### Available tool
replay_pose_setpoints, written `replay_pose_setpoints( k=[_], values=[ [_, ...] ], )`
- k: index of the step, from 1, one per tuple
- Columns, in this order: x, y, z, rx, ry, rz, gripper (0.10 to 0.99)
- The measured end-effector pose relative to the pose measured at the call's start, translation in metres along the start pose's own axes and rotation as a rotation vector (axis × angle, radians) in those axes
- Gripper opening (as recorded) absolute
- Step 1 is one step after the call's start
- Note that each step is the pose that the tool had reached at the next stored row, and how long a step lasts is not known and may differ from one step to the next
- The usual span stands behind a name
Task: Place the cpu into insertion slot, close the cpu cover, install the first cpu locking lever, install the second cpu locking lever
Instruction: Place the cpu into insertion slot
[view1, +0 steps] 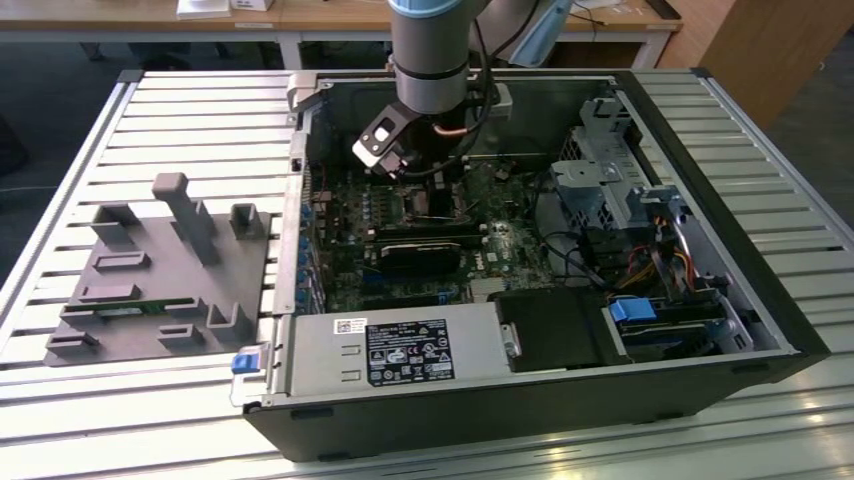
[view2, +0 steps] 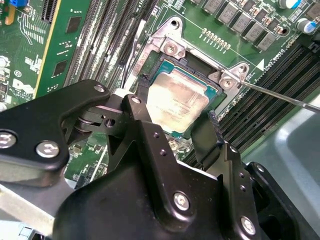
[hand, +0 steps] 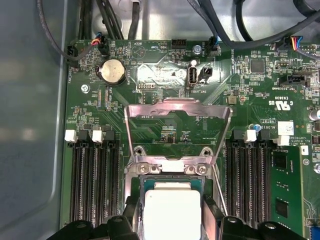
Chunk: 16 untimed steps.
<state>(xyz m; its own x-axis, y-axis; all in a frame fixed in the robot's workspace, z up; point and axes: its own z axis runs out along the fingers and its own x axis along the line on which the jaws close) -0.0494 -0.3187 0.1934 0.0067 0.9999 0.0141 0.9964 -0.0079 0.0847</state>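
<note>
Grey holder: the grey holder (view1: 160, 270) lies on the table, at about 9 o'clock from the open computer case (view1: 747, 330) in the exterior view.
Gripper: the gripper (view1: 434, 205) reaches down into the case, at about 12 o'clock from the silver power box (view1: 400, 350).
Fingers: the two black fingers (view2: 210, 130) are open around the cpu, one on each side.
Cpu: the cpu (hand: 172, 212) is flat and sits right over the insertion slot (view2: 192, 64). It looks like it is in the slot, but I can't be sure it is all the way down.
Cpu cover: the cpu cover (hand: 175, 104) is tipped up and open, clear of the cpu.
Lever: a thin lever (view2: 280, 97) sticks out from the slot's corner, not hooked down.
Drive cage: the drive cage (view1: 607, 170) is at about 2 o'clock from the gripper, well apart.
Step now: I think this is putting the cpu into the slot.
How to do it well: keep the cpu flat. Line up its edges with the slot. Go down softly and never push, since the tiny pins likely bend easily. Keep the fingers away from the open cover.
</note>
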Motion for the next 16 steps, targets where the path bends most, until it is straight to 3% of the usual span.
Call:
replay_pose_setpoints(
  k=[11, 13, 14, 16],
  values=[
    [0.0001, 0.0015, -0.0135, 0.01, 0.002, 0.0, 0.616],
    [0.0001, 0.0019, -0.0174, 0.015, 0.0025, 0.0, 0.475],
    [0.0001, 0.0019, -0.0175, 0.015, 0.0026, 0.001, 0.475],
    [-0.0001, 0.002, -0.0183, 0.017, 0.0023, 0.0, 0.357]
  ],
)
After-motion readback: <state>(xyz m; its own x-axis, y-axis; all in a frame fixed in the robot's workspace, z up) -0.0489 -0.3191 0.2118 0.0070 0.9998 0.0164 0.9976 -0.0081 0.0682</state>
